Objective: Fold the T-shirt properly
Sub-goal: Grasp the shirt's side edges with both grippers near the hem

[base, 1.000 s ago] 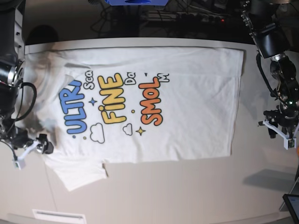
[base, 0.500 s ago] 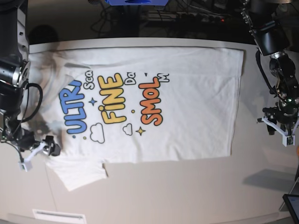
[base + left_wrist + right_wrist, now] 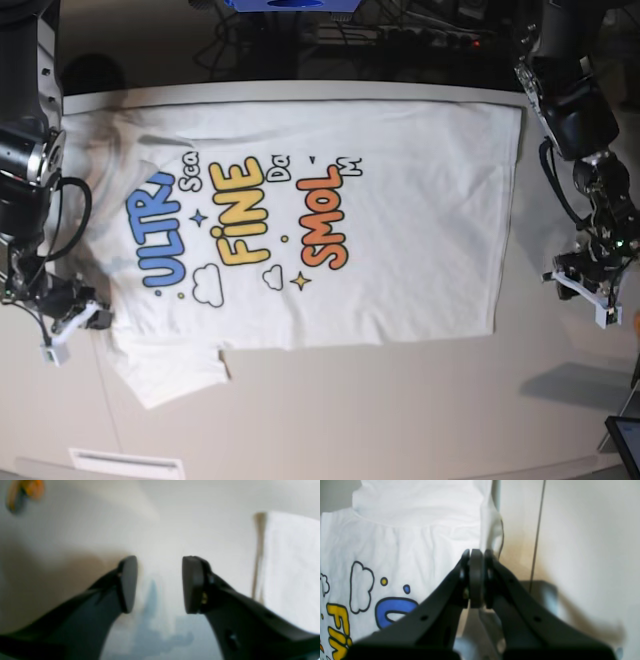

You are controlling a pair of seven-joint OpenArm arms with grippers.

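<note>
The white T-shirt [image 3: 400,220] lies spread flat on the table with its colourful print facing up. One sleeve [image 3: 165,370] sticks out at the lower left. My right gripper [image 3: 92,316] is shut on the shirt's edge near that sleeve. In the right wrist view its jaws are pinched on the shirt's edge, with the white cloth between them. My left gripper [image 3: 572,282] is over bare table to the right of the hem. In the left wrist view it is open and empty [image 3: 160,585], with the hem [image 3: 290,567] to one side.
The pale table [image 3: 380,410] has a seam line [image 3: 537,542] near my right gripper. A small orange object [image 3: 25,490] lies past my left gripper. A tablet corner [image 3: 625,440] is at the lower right. Cables [image 3: 400,40] run behind the far table edge.
My right gripper has closed on the shirt's edge. My left gripper has shifted slightly toward the hem. The shirt lies much as before.
</note>
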